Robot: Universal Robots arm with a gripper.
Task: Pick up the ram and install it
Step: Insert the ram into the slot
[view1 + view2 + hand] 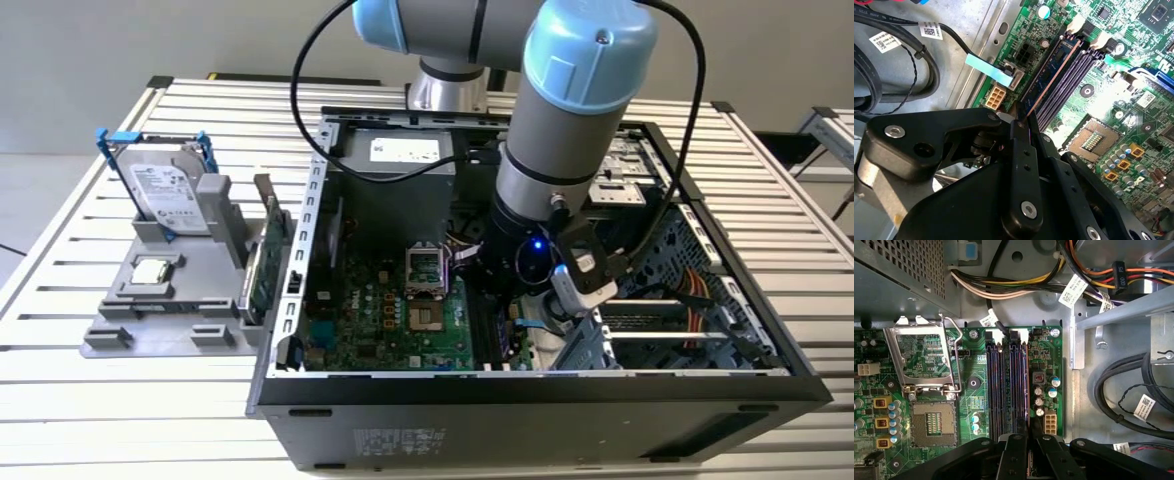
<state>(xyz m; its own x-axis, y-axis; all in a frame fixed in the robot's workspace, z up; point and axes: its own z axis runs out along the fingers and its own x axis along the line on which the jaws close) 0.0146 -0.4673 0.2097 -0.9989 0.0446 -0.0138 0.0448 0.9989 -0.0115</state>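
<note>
In both wrist views the black gripper has its fingers drawn together, pinching the near end of the ram. The ram is seen edge-on as a slim, dark green-blue strip with a thin coppery top edge, and it stands upright in the outermost of the long black memory slots, beside a small white connector. In the exterior view, the arm reaches down right of centre into the open computer case, over the green motherboard.
</note>
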